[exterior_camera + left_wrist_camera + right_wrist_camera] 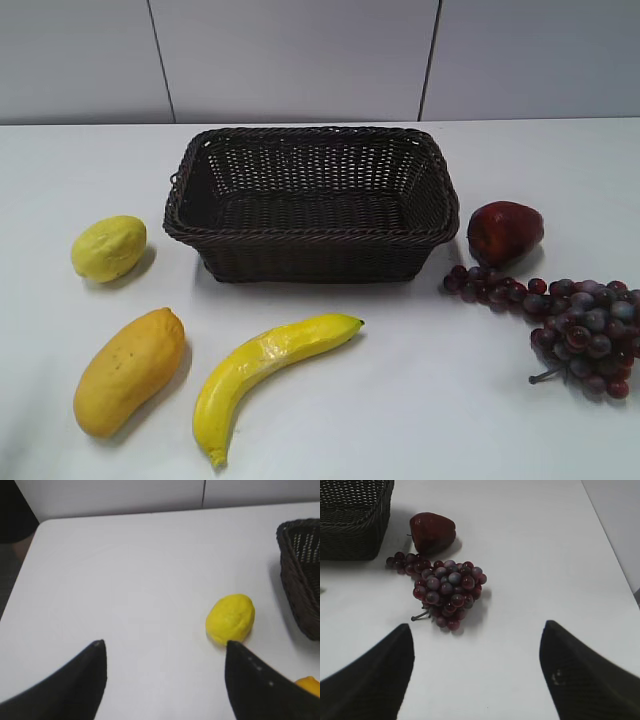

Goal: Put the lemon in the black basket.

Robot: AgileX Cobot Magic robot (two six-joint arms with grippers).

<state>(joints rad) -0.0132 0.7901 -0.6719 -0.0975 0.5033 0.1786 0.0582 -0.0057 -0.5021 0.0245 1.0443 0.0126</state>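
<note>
The lemon (pixel 108 248) lies on the white tabletop (pixel 400 400) to the left of the black basket (pixel 312 203) in the exterior view, apart from it, with nothing inside the basket. Below the lemon rests a mango (pixel 129 371), and beside that a banana (pixel 265 370). On the basket's right sit a dark red apple (pixel 504 232) and a bunch of grapes (pixel 565 320). No arm shows in this view.

In the left wrist view, the left end effector (pixel 165 647) hangs above the tabletop with its two dark fingers spread wide and nothing between them. The lemon (pixel 230 618) lies just beyond the right fingertip (pixel 250 672), and the basket's corner (pixel 300 575) stands at the right edge.

In the right wrist view, the right end effector (pixel 476 630) is likewise spread wide and holds nothing. The grapes (pixel 445 587) lie ahead of it, the apple (pixel 432 531) beyond them, and the basket (pixel 352 517) at upper left.
</note>
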